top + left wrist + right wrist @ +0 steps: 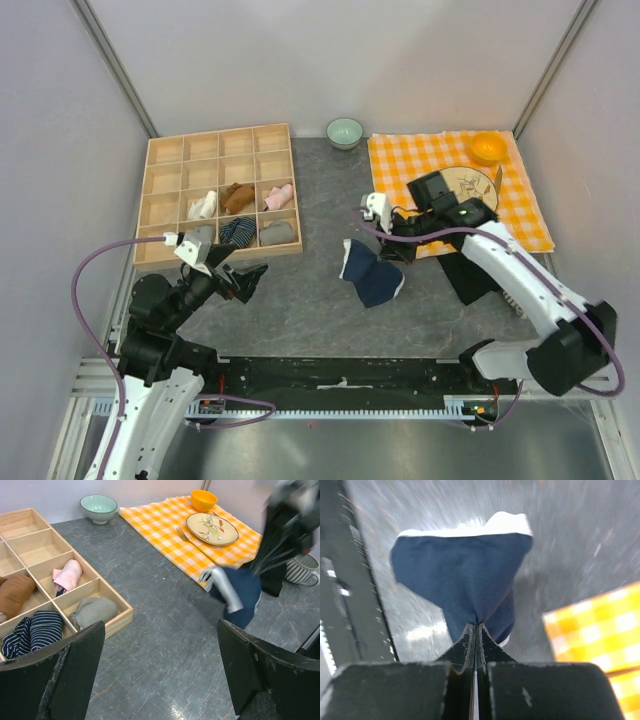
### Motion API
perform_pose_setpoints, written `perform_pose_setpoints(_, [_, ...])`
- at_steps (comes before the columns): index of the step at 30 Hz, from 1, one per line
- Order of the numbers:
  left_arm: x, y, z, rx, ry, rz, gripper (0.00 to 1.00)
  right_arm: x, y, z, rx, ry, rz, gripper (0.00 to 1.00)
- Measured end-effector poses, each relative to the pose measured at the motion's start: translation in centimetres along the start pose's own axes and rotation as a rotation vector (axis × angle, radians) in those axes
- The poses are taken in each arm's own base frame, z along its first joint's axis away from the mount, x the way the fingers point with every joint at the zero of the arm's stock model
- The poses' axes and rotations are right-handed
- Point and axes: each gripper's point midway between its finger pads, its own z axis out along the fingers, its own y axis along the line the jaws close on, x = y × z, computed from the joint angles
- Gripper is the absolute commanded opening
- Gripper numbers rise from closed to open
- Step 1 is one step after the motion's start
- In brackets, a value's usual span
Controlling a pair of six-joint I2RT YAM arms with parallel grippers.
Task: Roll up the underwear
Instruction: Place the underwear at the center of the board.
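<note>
The navy blue underwear (370, 275) with white trim hangs over the middle of the grey table, pinched at its upper right edge. My right gripper (392, 246) is shut on it; in the right wrist view the closed fingertips (476, 630) clamp the navy fabric (462, 572), which droops below them and is blurred. The underwear also shows in the left wrist view (245, 597). My left gripper (250, 277) is open and empty, high over the table to the left, next to the wooden box; its wide-apart fingers (75, 665) frame bare table.
A wooden compartment box (168, 182) at the left holds the striped roll (238, 231), the grey roll (277, 232) and other rolled garments. An orange checked cloth (400, 160) at the right carries a plate (470, 183) and orange bowl (488, 148). A green bowl (345, 131) stands behind.
</note>
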Motion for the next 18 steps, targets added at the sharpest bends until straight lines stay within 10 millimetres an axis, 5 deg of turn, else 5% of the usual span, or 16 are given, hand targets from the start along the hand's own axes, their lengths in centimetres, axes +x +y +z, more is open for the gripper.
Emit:
perform_pose_setpoints(3, [0.1,0.0,0.0,0.0,0.003,-0.001,0.99,9.1,-2.7,4.6,0.083,0.229,0.149,0.0])
perform_pose_setpoints(5, [0.1,0.0,0.1,0.0,0.004,-0.001,0.99,14.2,-3.7,6.0,0.126,0.372,0.223,0.0])
perform_pose_setpoints(7, [0.1,0.0,0.1,-0.001,0.005,-0.002,0.99,17.2,-4.0,6.2,0.153,0.453,0.269,0.0])
perform_pose_setpoints(9, [0.1,0.0,0.1,0.0,0.005,-0.002,0.99,18.1,-4.2,6.0,0.177,0.473,0.285,0.0])
perform_pose_setpoints(18, [0.1,0.0,0.1,0.0,0.005,-0.002,0.99,16.3,-4.2,6.3,0.152,0.399,0.254,0.0])
